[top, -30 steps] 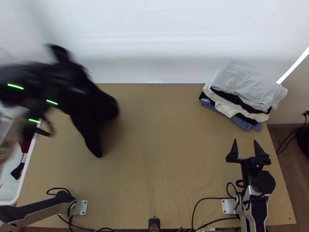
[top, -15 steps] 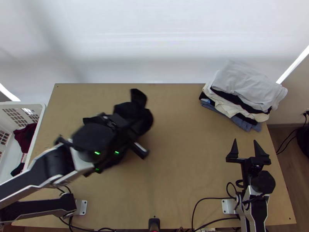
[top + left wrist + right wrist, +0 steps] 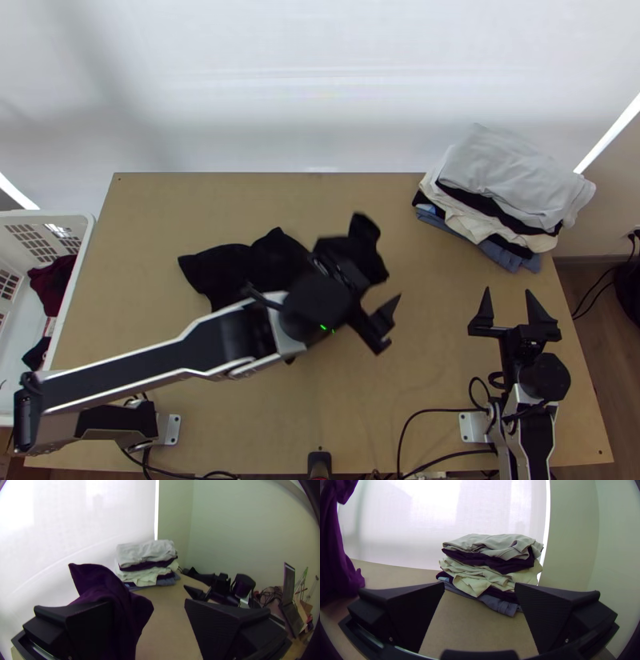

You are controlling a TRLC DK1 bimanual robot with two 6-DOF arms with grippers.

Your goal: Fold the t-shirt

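White basket (image 3: 22, 326) holding dark red cloth (image 3: 53, 284), left gripper (image 3: 374, 266) parted against black t-shirt (image 3: 236, 268), right gripper (image 3: 507, 293) parted

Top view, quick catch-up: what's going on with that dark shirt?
The left arm has the dark shirt partly raised off the table, loosely bunched and not folded. Its gripper is open, with cloth up against one finger; whether it is caught there, I can't tell. The right gripper is open, away from the shirt, near the pile of clothes.
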